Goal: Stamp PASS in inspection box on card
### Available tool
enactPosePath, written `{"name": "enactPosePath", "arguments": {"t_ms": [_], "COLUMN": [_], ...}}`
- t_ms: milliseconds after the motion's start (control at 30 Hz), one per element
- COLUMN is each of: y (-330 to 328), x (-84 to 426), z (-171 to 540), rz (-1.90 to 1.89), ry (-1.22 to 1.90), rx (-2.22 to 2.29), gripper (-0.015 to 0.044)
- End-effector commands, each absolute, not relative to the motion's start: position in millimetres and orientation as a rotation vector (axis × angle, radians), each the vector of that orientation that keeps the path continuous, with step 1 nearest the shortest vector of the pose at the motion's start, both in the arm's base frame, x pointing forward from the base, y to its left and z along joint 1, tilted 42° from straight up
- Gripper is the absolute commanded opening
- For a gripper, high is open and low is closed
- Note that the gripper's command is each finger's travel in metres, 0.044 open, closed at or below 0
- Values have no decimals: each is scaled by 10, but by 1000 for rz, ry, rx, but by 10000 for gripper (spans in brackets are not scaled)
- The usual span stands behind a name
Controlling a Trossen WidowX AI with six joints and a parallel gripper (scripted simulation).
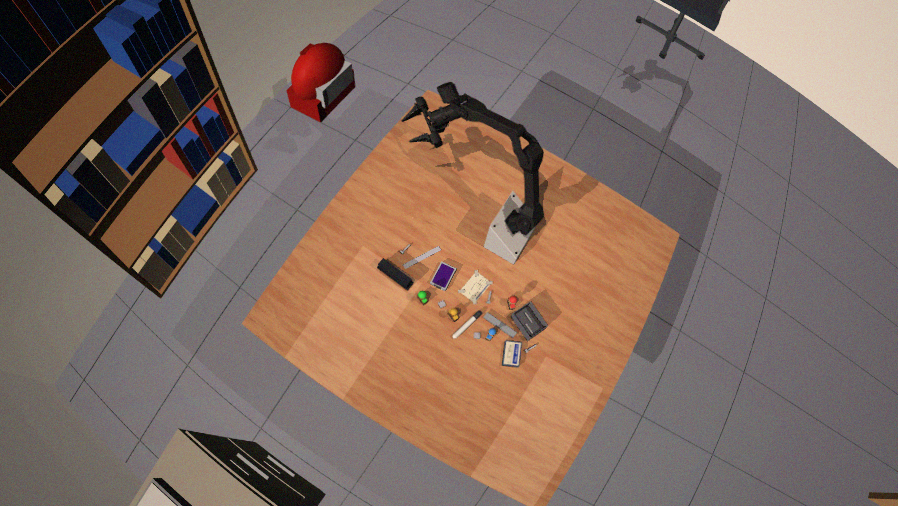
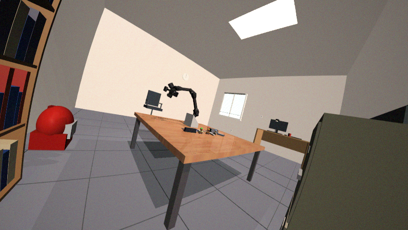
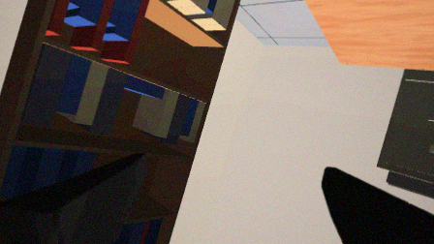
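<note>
My gripper [image 1: 407,130] [image 3: 233,168] is open with nothing between its fingers, high over the table's far left corner, away from the small objects. The purple ink pad [image 1: 443,275] lies left of the pale card [image 1: 468,289]. The card has dark marks; its box and any print are too small to read. Small figures with coloured tops stand around them: green [image 1: 422,295] [image 2: 201,129], yellow [image 1: 453,313], red [image 1: 512,301] and blue [image 1: 492,333]. These look like stamps; which one is PASS I cannot tell.
A black bar [image 1: 395,274] [image 2: 190,130] and a ruler [image 1: 422,257] lie left of the pad. A white marker [image 1: 463,327], a grey strip [image 1: 499,324], a dark tray [image 1: 529,321] and a white-and-blue box [image 1: 512,353] lie below and right of the card. A bookshelf [image 3: 181,121] shows beyond my fingers.
</note>
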State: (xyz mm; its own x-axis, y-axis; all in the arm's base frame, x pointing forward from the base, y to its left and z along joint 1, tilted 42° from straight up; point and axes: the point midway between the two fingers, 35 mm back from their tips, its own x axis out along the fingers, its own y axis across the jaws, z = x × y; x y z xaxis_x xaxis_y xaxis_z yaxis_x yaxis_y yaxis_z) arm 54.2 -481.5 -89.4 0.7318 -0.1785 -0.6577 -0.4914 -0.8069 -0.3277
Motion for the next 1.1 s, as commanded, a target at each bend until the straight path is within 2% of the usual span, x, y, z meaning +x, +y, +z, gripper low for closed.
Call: {"name": "enactPosePath", "arguments": {"t_ms": [0,200,467,867,1067], "y": [-4808,-4510,-3975,-3139,-2451], "x": [573,1443,2323,3152,3584], "z": [-895,-900,-895,-908,-880], "rz": [868,1122,1277,1176,747], "ry": [496,38,-675,-1705,-2657], "rx": [-2457,-2819,-3162,-3326,-3207], "gripper": [374,230,230,230,230]}}
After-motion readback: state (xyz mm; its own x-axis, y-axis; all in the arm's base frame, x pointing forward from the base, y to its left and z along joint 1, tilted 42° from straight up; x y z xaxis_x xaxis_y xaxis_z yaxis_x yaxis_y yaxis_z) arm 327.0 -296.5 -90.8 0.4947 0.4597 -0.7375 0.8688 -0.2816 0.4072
